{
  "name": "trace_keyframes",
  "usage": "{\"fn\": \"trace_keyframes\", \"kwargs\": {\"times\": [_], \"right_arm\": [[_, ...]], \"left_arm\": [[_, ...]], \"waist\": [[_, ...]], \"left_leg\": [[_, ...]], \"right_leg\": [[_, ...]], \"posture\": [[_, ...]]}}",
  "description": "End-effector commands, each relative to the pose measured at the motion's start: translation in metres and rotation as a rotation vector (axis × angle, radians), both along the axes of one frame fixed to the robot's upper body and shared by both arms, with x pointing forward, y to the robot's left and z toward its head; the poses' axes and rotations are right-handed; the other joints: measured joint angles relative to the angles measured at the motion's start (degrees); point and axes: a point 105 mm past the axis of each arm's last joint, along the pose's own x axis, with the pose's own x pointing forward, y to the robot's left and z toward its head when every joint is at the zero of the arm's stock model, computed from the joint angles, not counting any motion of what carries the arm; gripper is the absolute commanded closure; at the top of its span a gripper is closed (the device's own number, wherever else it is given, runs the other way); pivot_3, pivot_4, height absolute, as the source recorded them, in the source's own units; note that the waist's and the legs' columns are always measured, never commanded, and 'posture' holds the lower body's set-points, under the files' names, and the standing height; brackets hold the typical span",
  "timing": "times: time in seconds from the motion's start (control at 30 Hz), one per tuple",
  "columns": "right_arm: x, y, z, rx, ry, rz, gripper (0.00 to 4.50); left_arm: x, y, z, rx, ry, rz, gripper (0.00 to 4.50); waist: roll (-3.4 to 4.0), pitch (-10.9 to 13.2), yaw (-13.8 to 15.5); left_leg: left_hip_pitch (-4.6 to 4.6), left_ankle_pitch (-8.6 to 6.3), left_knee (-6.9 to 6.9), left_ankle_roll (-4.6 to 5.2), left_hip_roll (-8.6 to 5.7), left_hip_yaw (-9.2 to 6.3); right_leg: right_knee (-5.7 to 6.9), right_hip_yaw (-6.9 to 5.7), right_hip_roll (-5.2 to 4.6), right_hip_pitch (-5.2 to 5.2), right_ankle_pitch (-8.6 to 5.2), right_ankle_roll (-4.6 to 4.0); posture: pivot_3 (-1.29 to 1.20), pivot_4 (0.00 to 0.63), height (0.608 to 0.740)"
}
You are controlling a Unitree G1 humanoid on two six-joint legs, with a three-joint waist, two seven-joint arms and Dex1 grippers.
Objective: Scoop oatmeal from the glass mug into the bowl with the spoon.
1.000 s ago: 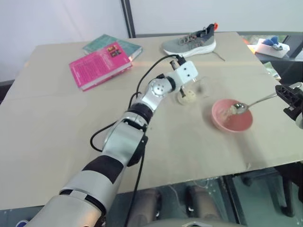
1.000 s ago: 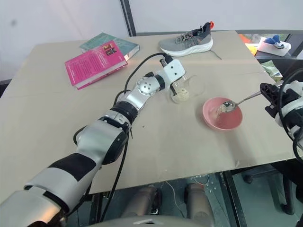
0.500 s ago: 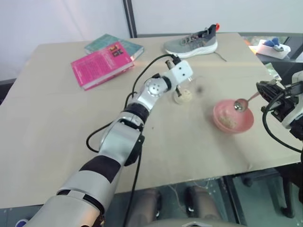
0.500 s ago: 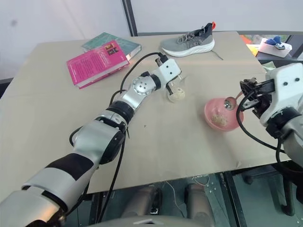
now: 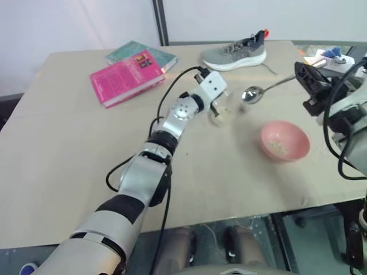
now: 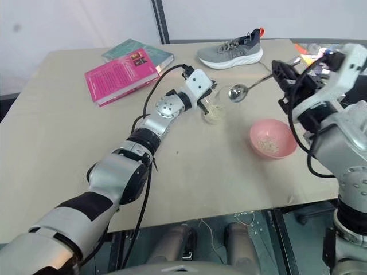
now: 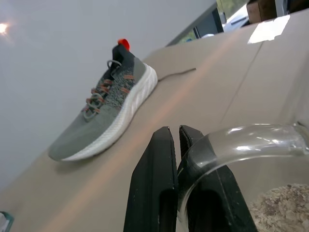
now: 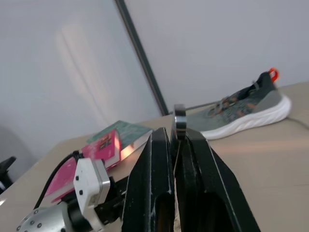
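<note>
Tan table (image 5: 69, 154) mostly bare at the near side and left; clutter sits at the far edge: pink book (image 5: 125, 77) on a teal book (image 5: 150, 55), grey sneaker (image 5: 235, 54). Glass mug (image 5: 223, 109) mid-table, oatmeal (image 7: 282, 208) heaped in its bottom. Left gripper (image 7: 175, 145) pinched shut on the mug handle. Pink bowl (image 5: 285, 141) to the right of the mug, apart from it, some oatmeal inside, near the table's right edge. Right gripper (image 5: 305, 76) clamped on the spoon (image 5: 261, 90) handle end. Spoon airborne between mug and bowl, above both; long axis roughly level, bowl end pointing left toward the mug. Open table between mug and bowl.
</note>
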Motion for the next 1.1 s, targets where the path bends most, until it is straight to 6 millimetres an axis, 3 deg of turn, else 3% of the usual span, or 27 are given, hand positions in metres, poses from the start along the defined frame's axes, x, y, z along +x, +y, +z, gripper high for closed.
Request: {"fn": "trace_keyframes", "kwargs": {"times": [0.03, 0.43, 0.47, 0.5, 0.73, 0.87, 0.97, 1.1], "right_arm": [[0.005, 0.013, 0.004, -0.015, -0.028, 0.036, 4.50], [0.039, 0.082, -0.033, -0.156, 0.011, 0.209, 4.50], [0.040, 0.086, -0.036, -0.168, 0.012, 0.225, 3.73], [0.040, 0.092, -0.039, -0.176, 0.011, 0.245, 3.50], [0.038, 0.110, -0.050, -0.252, -0.019, 0.320, 0.15], [0.015, 0.111, -0.048, -0.307, -0.097, 0.416, 0.03], [-0.016, 0.102, -0.058, -0.454, -0.172, 0.494, 0.03], [-0.038, 0.086, -0.075, -0.607, -0.213, 0.506, 0.03]], "left_arm": [[-0.005, -0.001, 0.024, -0.070, -0.072, -0.021, 4.46], [-0.018, 0.032, 0.022, -0.234, -0.064, 0.031, 4.46], [-0.019, 0.036, 0.020, -0.249, -0.056, 0.039, 4.50], [-0.021, 0.042, 0.017, -0.269, -0.043, 0.051, 4.50], [-0.027, 0.077, 0.002, -0.383, 0.034, 0.141, 4.50], [-0.030, 0.106, -0.005, -0.440, 0.057, 0.205, 4.50], [-0.033, 0.138, -0.018, -0.491, 0.080, 0.282, 4.50], [-0.035, 0.158, -0.029, -0.536, 0.098, 0.331, 4.50]], "waist": [[0.01, 0.0, 0.0], [0.03, 0.0, -1.3], [0.03, 0.0, -1.3], [0.03, 0.0, -1.4], [0.05, 0.0, -1.6], [0.06, 0.0, -1.5], [0.06, 0.0, -1.2], [0.06, 0.0, -1.4]], "left_leg": [[0.00, 0.00, 0.00, 0.00, 0.00, 0.00], [0.01, 0.00, 0.01, -0.01, 0.00, -0.04], [0.01, 0.00, 0.01, -0.01, -0.01, -0.05], [0.01, 0.00, 0.01, -0.01, -0.02, -0.04], [0.04, 0.01, 0.01, -0.03, -0.02, -0.08], [0.04, 0.01, 0.01, -0.03, -0.02, -0.10], [0.02, 0.01, 0.00, -0.04, -0.05, -0.16], [0.02, -0.01, -0.01, -0.04, -0.07, -0.17]], "right_leg": [[0.00, 0.00, 0.00, 0.00, 0.00, 0.00], [0.05, -0.02, 0.03, -0.04, 0.00, 0.00], [0.03, -0.03, 0.03, -0.04, 0.00, 0.00], [0.04, -0.02, 0.02, -0.04, 0.00, 0.00], [0.06, -0.04, 0.03, -0.05, 0.00, 0.00], [0.05, -0.05, 0.02, -0.04, 0.00, 0.00], [-0.02, -0.11, -0.02, -0.03, 0.00, 0.00], [-0.11, -0.12, -0.04, -0.01, 0.00, 0.00]], "posture": [[0.00, 0.150, 0.740], [0.00, 0.150, 0.740], [0.00, 0.150, 0.740], [0.00, 0.150, 0.740], [0.00, 0.150, 0.740], [0.00, 0.150, 0.740], [0.00, 0.150, 0.740], [0.00, 0.150, 0.740]]}}
